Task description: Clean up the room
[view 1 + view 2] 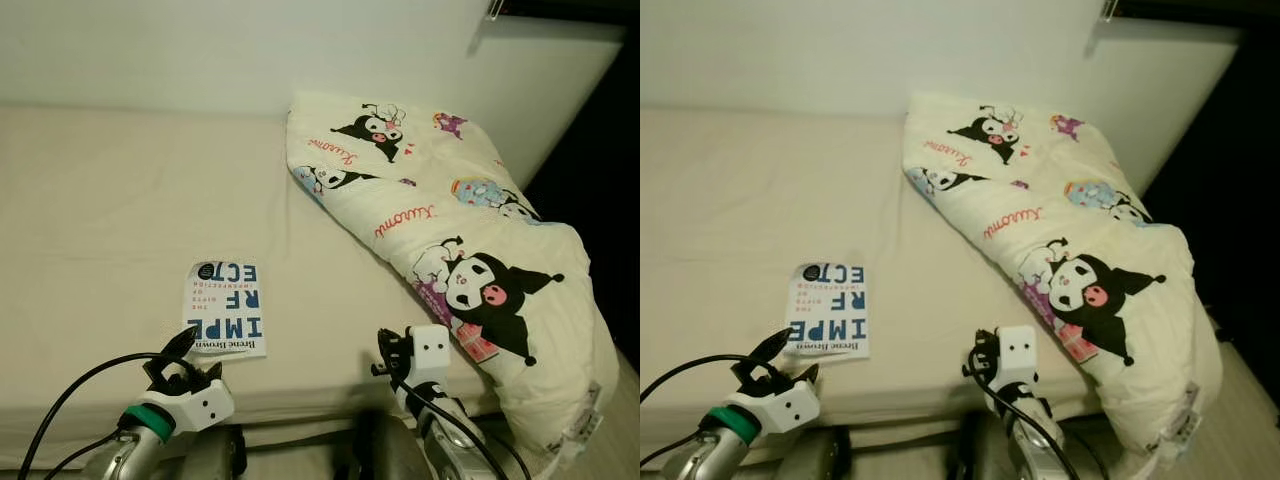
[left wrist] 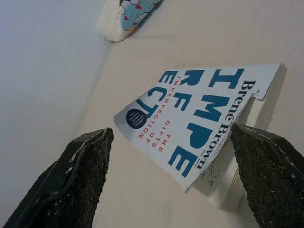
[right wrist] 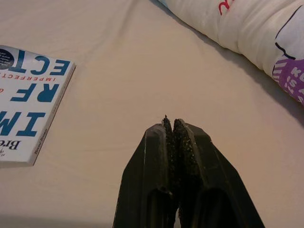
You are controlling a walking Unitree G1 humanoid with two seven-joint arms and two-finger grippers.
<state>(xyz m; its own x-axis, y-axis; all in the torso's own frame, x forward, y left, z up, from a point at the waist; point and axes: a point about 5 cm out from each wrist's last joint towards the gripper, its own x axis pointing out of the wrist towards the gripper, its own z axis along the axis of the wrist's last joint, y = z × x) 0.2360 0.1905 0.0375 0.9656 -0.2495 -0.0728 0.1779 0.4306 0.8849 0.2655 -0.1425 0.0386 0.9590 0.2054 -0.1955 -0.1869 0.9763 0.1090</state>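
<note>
**Book on the bed, left claw spread at its near edge**

You have a white paperback book [image 1: 226,307] lying flat on the cream bed [image 1: 110,200], near the front edge of the mattress. Large blue letters and small red print on the cover; the title reads upside down from your head camera. In the left wrist view the near corner of the cover lifts slightly off the pages below it.

Your left gripper [image 1: 183,355] hovers at the book's near edge, fingers spread wide apart. In its wrist view the two rough black pads [image 2: 88,166] are apart, one off the book's left side and one in front of its right part, not touching it as far as you can see.

Your right gripper [image 3: 172,124] hovers over bare sheet between the book and the blanket, fingers pressed together, holding nothing.

A folded cartoon-print blanket [image 1: 450,230] lies along the bed's right side, running from the white wall [image 1: 250,50] to the front edge and overhanging it.
</note>
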